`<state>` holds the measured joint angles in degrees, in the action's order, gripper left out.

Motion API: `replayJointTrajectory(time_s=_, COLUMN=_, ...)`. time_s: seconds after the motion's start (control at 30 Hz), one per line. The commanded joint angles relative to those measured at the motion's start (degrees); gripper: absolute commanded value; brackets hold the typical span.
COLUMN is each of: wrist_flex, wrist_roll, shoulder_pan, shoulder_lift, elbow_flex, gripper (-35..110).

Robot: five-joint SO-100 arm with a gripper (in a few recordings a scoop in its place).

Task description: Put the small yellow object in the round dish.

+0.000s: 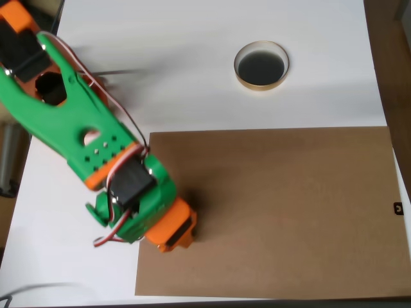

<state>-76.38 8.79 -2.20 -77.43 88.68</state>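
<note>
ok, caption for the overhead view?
Green-and-orange arm angled down over the brown board's left edge; round dish sits apart on the white table.

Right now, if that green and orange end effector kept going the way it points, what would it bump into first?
The end effector seems to point down at the brown board, so it would likely meet that first; depth is unclear from the overhead view.

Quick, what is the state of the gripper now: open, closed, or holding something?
Gripper: cannot be told; seen from above, the arm's own body hides the fingers over the brown board.
</note>
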Motion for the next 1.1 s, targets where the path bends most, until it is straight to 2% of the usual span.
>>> replayJointTrajectory(time_s=0.0, wrist_flex=-2.99, wrist_roll=2.55, shoulder_pan=2.11, shoulder_lift=-9.58, elbow_flex=-4.22, gripper=-1)
replayJointTrajectory(time_s=0.5, wrist_flex=-16.52, wrist_roll=10.28, shoulder_pan=13.18, shoulder_lift=-8.17, elbow_flex=-18.72, gripper=-1)
replayJointTrajectory(time_s=1.07, wrist_flex=-18.90, wrist_roll=5.98, shoulder_pan=35.16, shoulder_lift=-3.25, elbow_flex=-21.18, gripper=-1)
